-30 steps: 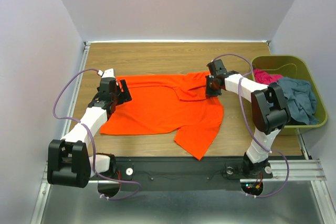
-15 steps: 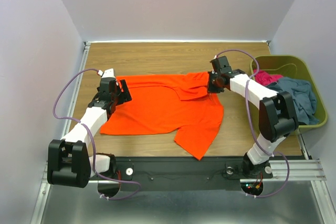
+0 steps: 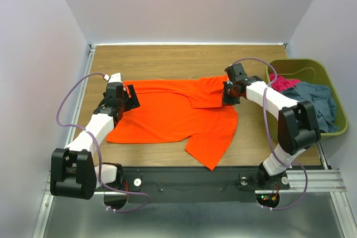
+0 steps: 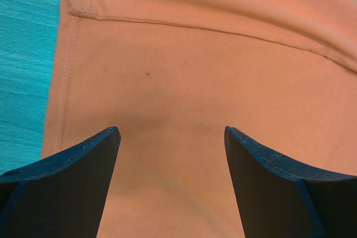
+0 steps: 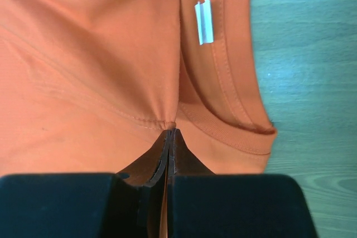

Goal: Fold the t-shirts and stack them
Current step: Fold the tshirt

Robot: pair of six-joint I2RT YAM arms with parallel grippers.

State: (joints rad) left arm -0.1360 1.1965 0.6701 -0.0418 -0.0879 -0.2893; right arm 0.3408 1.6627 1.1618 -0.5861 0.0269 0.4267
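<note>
Top external view: camera was fixed high above and behind the arm bases, tilted down across the whole wooden table (image 3: 167, 62) to the back wall; the widest, most distant view.

Left wrist view: camera looked along its own fingers (image 4: 72, 182), very close over the orange t-shirt (image 4: 212, 98) near a hemmed edge, table at the left margin.

Right wrist view: camera looked past its fingers (image 5: 162, 157), very close on the shirt's collar and white neck label (image 5: 204, 22), table at right.

Shared: all three views took in the orange t-shirt; each wrist view covered a patch seen overhead beneath that arm's gripper.
</note>
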